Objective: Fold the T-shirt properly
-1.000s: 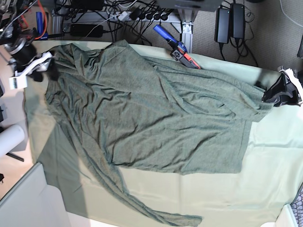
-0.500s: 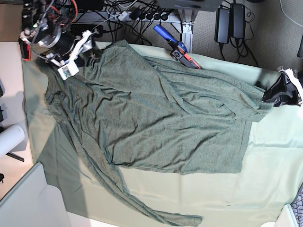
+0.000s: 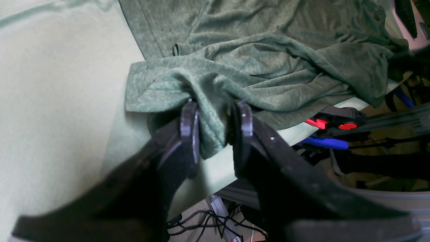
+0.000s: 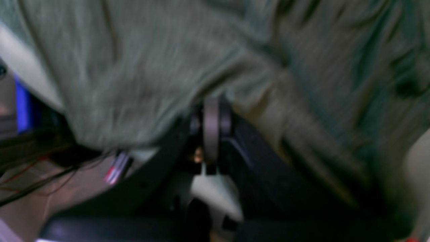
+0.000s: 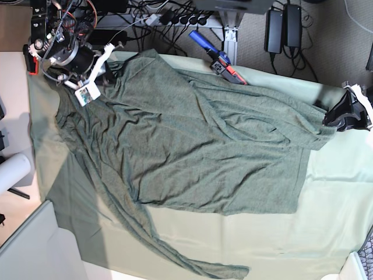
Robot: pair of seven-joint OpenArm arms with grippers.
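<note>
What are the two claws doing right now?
Left gripper: closed on a fold of the T-shirt.
Right gripper: closed at the T-shirt's edge; a grip cannot be told.

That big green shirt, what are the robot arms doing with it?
The robot is getting ready to fold the T-shirt, which lies crumpled and spread on the pale tablecloth. Its left hand pinches a bunched corner at one end. Its right hand is shut at the other end, by the table's edge. Nothing is folded yet.

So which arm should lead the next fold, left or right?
Probably left. The left claw clamps a bunched T-shirt corner at the table edge. The right claw is shut at the other end, but blur hides whether it caught cloth.
</note>
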